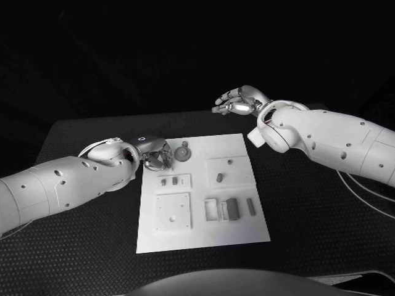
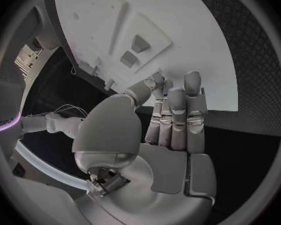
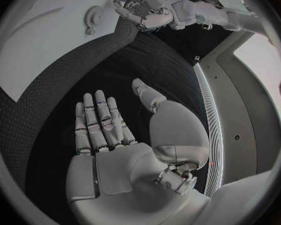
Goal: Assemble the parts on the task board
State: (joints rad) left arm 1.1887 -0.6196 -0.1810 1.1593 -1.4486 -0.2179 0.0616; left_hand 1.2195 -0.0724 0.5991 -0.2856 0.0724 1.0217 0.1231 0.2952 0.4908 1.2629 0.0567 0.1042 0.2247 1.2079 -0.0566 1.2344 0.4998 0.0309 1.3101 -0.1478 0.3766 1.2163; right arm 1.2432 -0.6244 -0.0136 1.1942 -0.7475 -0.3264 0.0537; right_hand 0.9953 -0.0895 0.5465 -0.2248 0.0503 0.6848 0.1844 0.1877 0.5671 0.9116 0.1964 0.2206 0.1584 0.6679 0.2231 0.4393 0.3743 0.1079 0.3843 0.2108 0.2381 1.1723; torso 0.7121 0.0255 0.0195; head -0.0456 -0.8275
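In the head view the white rectangular task board [image 1: 200,237] lies mid-frame, small grey parts [image 1: 231,208] seated in its recesses. The left hand [image 1: 155,155] rests at its upper-left corner beside a round grey gear [image 1: 183,151], its grasp impossible to tell. The right wrist view shows the right hand [image 3: 106,135] flat, fingers extended, holding nothing, above the black table [image 3: 72,80].

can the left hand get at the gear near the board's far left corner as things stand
It can probably reach it, but whether it is free to grasp it can't be told. The left hand sits at the far left corner of the task board, right beside the gear, its grasp impossible to tell, though nothing lies between them.
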